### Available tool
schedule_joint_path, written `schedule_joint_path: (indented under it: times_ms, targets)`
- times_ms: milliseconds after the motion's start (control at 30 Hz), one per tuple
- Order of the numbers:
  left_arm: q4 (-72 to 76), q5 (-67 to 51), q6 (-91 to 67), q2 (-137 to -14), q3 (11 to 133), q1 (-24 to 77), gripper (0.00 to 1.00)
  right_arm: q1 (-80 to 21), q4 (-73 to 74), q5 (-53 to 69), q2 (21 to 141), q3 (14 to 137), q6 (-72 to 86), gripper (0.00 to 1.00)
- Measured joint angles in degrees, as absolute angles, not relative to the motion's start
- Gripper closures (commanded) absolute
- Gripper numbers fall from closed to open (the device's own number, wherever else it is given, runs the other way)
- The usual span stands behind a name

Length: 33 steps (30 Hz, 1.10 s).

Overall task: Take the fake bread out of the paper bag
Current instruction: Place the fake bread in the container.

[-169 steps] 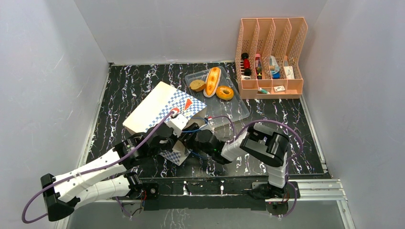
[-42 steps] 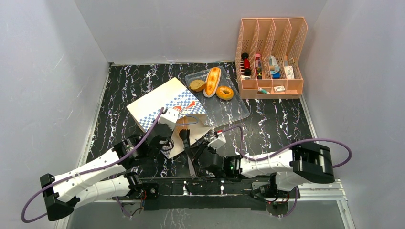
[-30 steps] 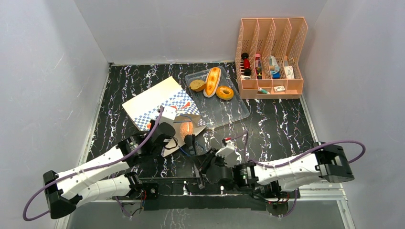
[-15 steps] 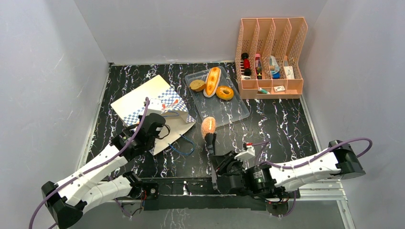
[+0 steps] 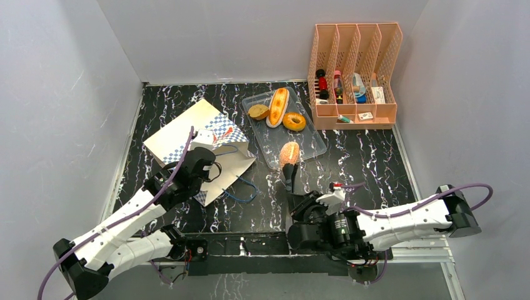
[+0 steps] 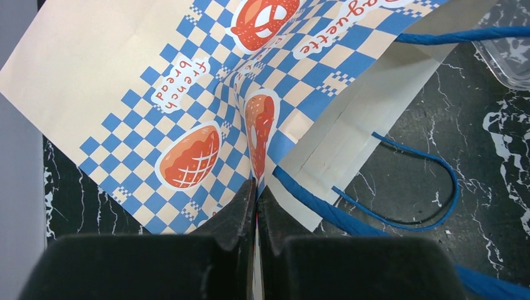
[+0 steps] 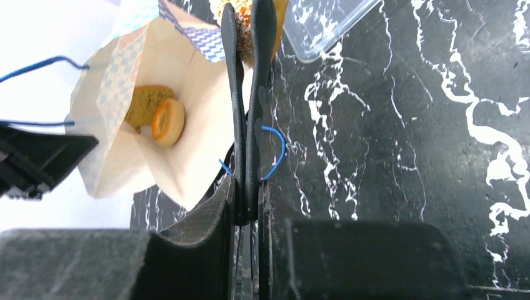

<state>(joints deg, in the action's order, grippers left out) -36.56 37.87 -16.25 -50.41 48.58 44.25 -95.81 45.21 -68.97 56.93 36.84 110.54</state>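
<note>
The paper bag (image 5: 181,134) lies on its side at the left, mouth facing right. My left gripper (image 5: 203,164) is shut on the bag's checkered rim (image 6: 256,184). My right gripper (image 5: 291,199) is shut on black tongs (image 7: 253,94), which clamp the oval reddish-orange bun (image 5: 289,152) above the near edge of the clear tray (image 5: 309,149). In the right wrist view the bun (image 7: 279,19) sits at the tong tips, and a ring donut (image 7: 169,122) and a brown roll (image 7: 142,106) lie inside the bag (image 7: 187,169).
The tray holds a brown roll (image 5: 258,112), a long bun (image 5: 277,107) and a ring donut (image 5: 294,121). A peach file organiser (image 5: 353,62) with small items stands at the back right. Blue cord handles (image 5: 244,190) trail on the black marbled table.
My right arm has drawn the tongs and bun out of the bag and carried them right to the tray's near edge. My left gripper has pulled the bag leftward.
</note>
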Motion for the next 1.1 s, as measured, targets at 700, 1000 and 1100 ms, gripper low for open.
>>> schedule_joint_path:
  times_ms: [700, 1000, 1100]
  targets:
    - [-37.89, 30.37, -16.05, -49.32, 50.28, 44.14, 1.00, -59.11, 3.81, -44.18, 73.71, 38.00, 60.64, 1.00]
    - [-38.44, 29.10, -16.05, -48.29, 50.28, 44.07, 1.00, -55.16, -1.61, -37.80, 81.80, 40.10, 56.64, 1.00]
    - [-38.52, 29.08, -16.05, -47.94, 50.28, 44.07, 1.00, -54.57, -2.22, -36.60, 83.24, 40.12, 56.66, 1.00]
